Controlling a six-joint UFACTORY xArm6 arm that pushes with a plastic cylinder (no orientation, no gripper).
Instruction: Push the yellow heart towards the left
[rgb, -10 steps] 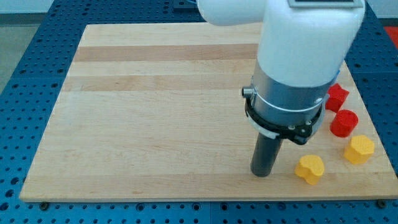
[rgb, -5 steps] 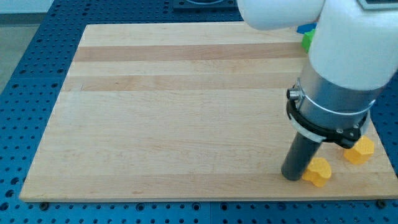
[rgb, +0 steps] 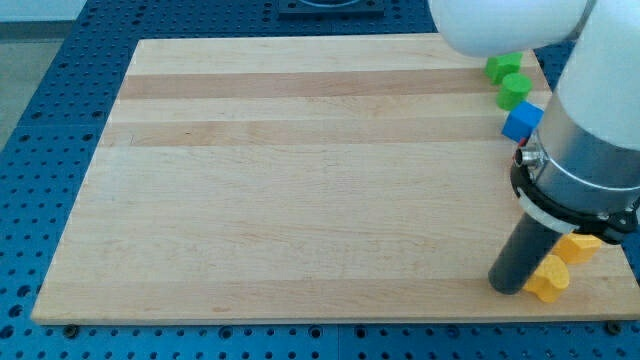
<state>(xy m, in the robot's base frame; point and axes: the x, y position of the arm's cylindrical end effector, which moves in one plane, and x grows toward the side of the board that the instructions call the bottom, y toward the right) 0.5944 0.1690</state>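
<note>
The yellow heart (rgb: 549, 279) lies near the board's bottom right corner. My tip (rgb: 508, 286) rests on the board just to the left of the heart and touches it or nearly so. The rod rises up and to the right into the big white and grey arm (rgb: 590, 120), which hides the area above the heart.
A second yellow block (rgb: 581, 246) lies just above and right of the heart, partly hidden by the arm. A blue cube (rgb: 522, 121) and two green blocks (rgb: 503, 67) (rgb: 514, 90) lie by the board's top right edge. The board's right edge (rgb: 600, 300) is close.
The arm and tip have moved to the right along the bottom of the board. The heart has shifted right with them. The red blocks are now hidden, and the green and blue blocks have come into view.
</note>
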